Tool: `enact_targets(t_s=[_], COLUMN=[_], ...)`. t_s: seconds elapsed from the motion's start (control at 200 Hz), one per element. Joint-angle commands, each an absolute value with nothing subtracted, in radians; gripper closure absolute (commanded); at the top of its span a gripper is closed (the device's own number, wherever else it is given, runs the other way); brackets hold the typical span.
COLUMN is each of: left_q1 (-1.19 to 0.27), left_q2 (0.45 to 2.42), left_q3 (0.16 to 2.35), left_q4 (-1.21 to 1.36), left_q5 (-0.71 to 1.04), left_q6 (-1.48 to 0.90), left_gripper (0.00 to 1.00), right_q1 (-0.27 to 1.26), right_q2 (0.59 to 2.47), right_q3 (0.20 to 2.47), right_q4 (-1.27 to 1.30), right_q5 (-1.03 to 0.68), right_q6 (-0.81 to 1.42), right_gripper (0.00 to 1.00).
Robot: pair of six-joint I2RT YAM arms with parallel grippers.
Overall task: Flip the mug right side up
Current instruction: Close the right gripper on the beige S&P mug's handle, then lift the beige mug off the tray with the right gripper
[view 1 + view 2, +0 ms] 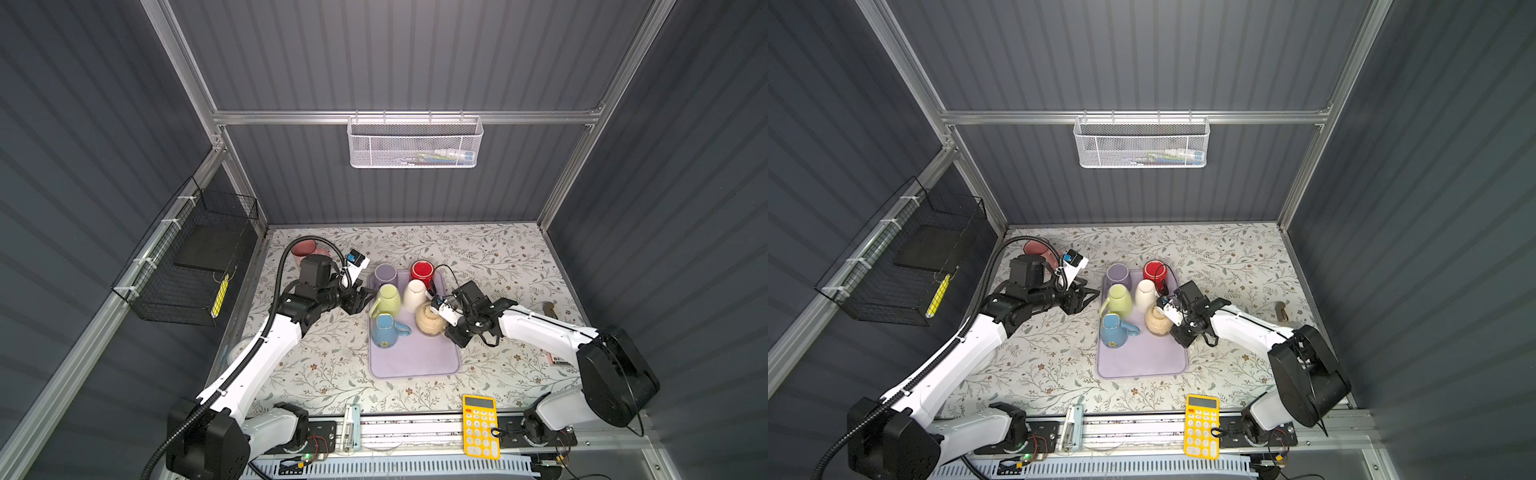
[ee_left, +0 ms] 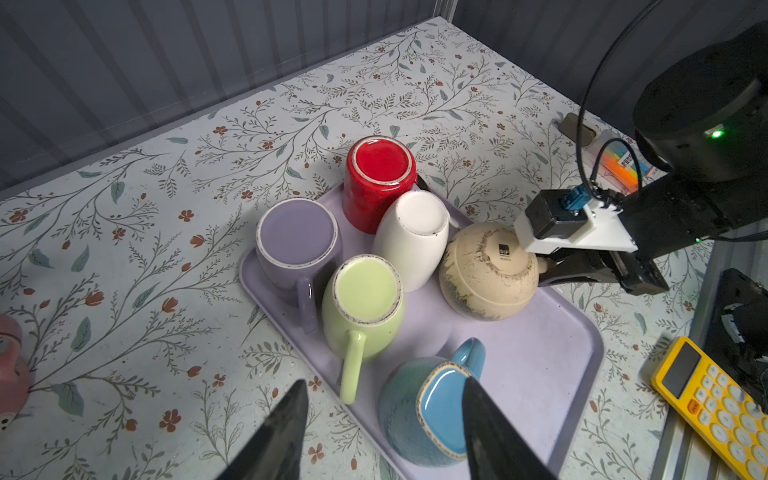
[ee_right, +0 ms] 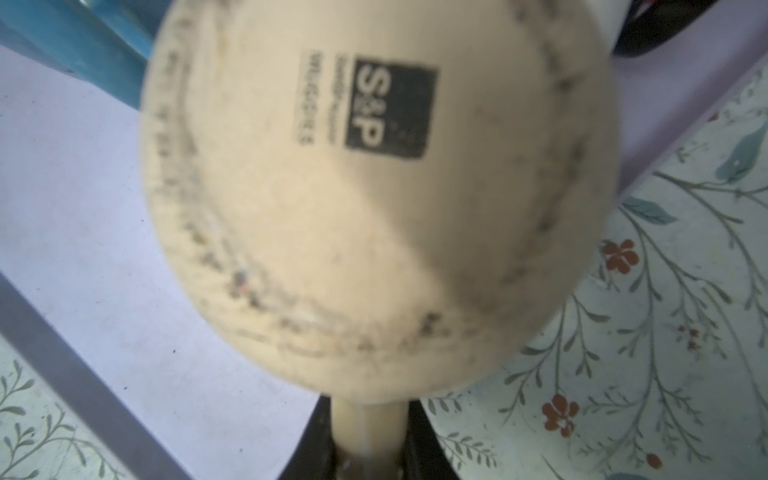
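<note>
right gripper [image 2: 542, 266] clamps beige mug [image 2: 486, 270] by its handle, left gripper [image 2: 385, 384] half-open, empty; five other mugs [image 2: 380, 166] on one tray [image 2: 552, 353].

We see a yellow calculator [image 1: 481, 426] well in front of the right claw [image 2: 545, 266] — a white mesh basket [image 1: 415, 143] hangs high beyond it.

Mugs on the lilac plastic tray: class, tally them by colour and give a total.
Red ceramic mug: 1
Purple ceramic mug: 1
White ceramic mug: 1
Light green ceramic mug: 1
Blue ceramic mug: 1
Beige round ceramic mug: 1
Total: 6
</note>
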State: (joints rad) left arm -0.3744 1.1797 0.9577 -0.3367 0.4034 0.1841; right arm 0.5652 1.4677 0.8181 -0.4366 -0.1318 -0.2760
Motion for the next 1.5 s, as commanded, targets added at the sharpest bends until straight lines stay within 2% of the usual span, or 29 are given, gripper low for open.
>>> enact_targets(t_s=[0.0,0.41,0.876,1.126,1.496], left_q1=[-0.382,-0.382,-0.382,-0.382,-0.383], left_q2=[1.169,1.169,1.172,1.182,1.183], left_q3=[0.952,0.953,0.951,0.975,0.983], left_q4=[-0.35,-0.351,-0.341,-0.31,-0.226], left_q5=[0.399,0.399,0.397,0.43,0.473], left_q6=[0.201,0.201,0.185,0.142,0.046], left_gripper=[0.41,0.41,0.41,0.42,0.43], right_q1=[0.56,0.521,0.438,0.348,0.277], right_q2=[1.422,1.265,1.125,1.005,0.977], right_q3=[0.867,0.835,0.812,0.76,0.726], right_q4=[-0.504,-0.477,-0.395,-0.201,0.027], right_q5=[-0.159,-0.223,-0.325,-0.499,-0.643], right_q6=[-0.248,-0.19,-0.104,0.008,0.146], right_gripper=[0.95,1.0,1.0,1.0,1.0])
